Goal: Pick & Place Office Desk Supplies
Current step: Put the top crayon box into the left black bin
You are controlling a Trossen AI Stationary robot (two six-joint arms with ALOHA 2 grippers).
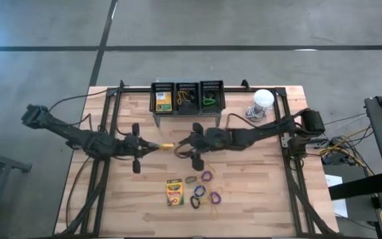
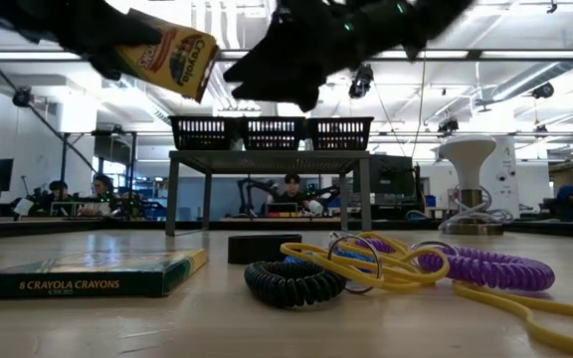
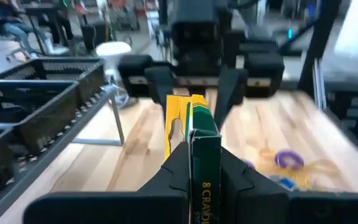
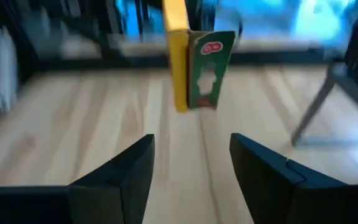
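Observation:
My left gripper (image 1: 156,145) is shut on a yellow-and-green crayon box (image 1: 167,145), held high above the table's middle (image 2: 172,55). My right gripper (image 1: 180,149) faces it from the right, open. Its fingers (image 4: 129,174) stand short of the box's free end (image 4: 197,62) and touch nothing. A second crayon box (image 1: 174,192) lies flat on the table near the front. Beside it lie coiled loops: black (image 2: 291,281), purple (image 2: 485,267) and yellow bands (image 2: 386,261). My left gripper pinches the crayon box between its two fingers (image 3: 166,174), one on each broad face, at the end (image 3: 205,163) nearest that arm. The fingers come about level from the table's left, along the box. The box stands on edge, lifted clear, its free end toward my right gripper.
A grey stand with three black baskets (image 1: 187,97) is at the table's far middle; the baskets hold a crayon box, yellow bands and green loops. A white dome-shaped object (image 1: 262,99) with a cable sits at the far right. Bare wood lies at the near left.

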